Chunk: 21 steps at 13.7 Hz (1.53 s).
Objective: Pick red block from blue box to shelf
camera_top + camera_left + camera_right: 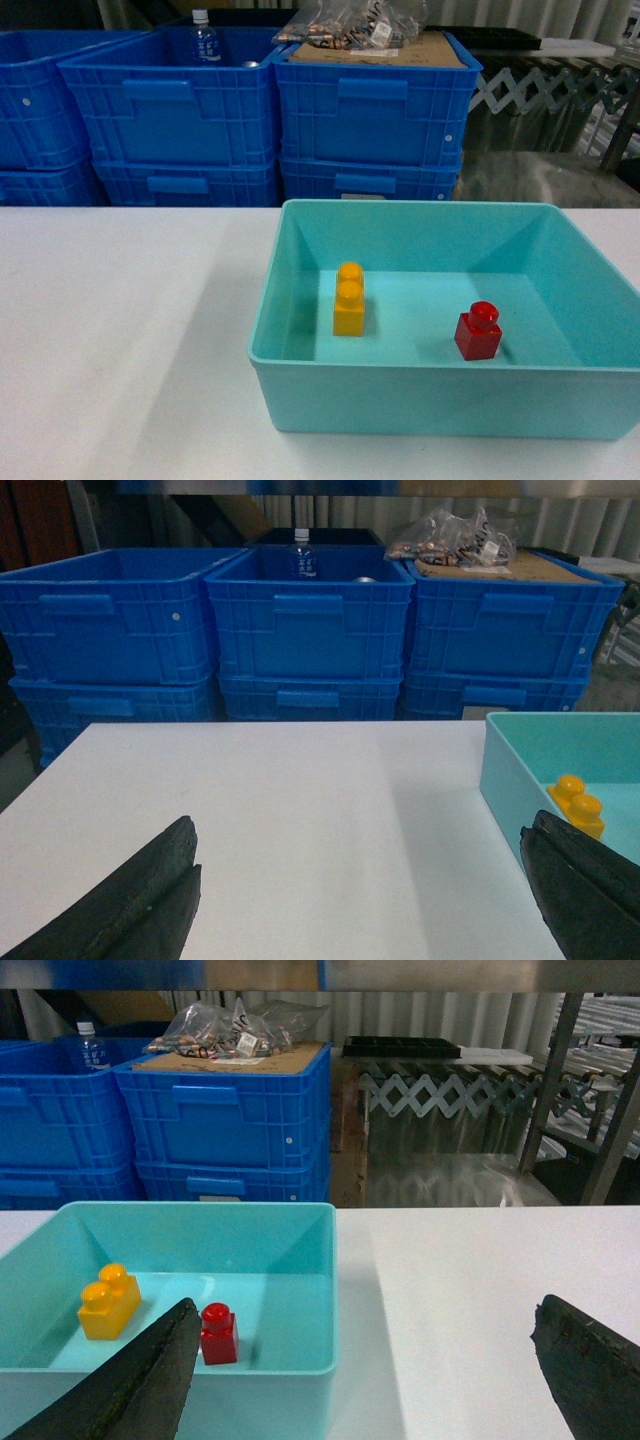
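The blue box (400, 390) sits on the white tabletop (120, 340), and everything else can be placed from it. Inside it, on the floor toward its near wall, stands the red block (478, 332), upright with its single stud on top. Also inside the box, to the left of the red block and apart from it, stands a yellow brick (349, 300) with two studs.

Behind the box, beyond the far edge of the tabletop, dark blue crates (370, 110) are stacked in rows; one holds a plastic bottle (204, 38), and another carries clear bags (350, 22) on cardboard.

The left gripper (360, 905) hangs over bare tabletop just left of the box, its jaws spread wide with nothing between them. The right gripper (370, 1375) hangs in front of the box's near right corner, jaws likewise spread wide and empty; the red block shows just beside its left finger (130, 1385) in the right wrist view.
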Available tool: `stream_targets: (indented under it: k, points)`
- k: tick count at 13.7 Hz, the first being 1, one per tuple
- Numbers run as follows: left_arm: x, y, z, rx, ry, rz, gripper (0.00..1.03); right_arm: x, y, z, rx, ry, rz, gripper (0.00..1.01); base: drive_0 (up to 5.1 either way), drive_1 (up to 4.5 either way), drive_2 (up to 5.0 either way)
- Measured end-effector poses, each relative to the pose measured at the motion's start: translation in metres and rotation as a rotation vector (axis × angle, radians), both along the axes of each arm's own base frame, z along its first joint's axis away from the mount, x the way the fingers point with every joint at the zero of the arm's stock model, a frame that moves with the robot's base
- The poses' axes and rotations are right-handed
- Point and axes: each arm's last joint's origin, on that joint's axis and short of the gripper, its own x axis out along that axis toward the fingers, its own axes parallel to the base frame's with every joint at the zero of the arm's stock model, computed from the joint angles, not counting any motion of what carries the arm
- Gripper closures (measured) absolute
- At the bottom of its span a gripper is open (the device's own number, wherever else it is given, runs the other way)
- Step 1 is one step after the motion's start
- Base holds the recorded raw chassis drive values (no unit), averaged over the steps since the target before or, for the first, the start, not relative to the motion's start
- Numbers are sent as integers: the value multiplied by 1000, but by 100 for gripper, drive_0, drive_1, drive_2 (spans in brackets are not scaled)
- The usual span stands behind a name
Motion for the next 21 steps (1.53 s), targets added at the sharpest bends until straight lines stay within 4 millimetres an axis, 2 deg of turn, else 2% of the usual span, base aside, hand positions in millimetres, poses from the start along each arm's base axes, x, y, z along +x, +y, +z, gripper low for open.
stream_targets:
  k: [11,13,16,18,19,20,21]
  points:
    - [0,0,0,0,0,0,5,0,0,-1,-2,21,14,3,0,0,0]
    - [0,0,0,0,0,0,5,3,1,-3,-6,123,120,3,0,0,0]
    - [0,0,0,0,0,1,5,25,15,9,-11,150,285,3,0,0,0]
    - [0,0,0,0,0,0,5,50,24,19,-17,165,295,3,0,0,0]
    - [0,0,0,0,0,-1,5,85,39,25,-19,241,295,3,0,0,0]
    - [0,0,0,0,0,0,5,158,63,4,5,512,242,3,0,0,0]
    - [0,0,0,0,0,0,5,181,69,-9,24,612,223,3,0,0,0]
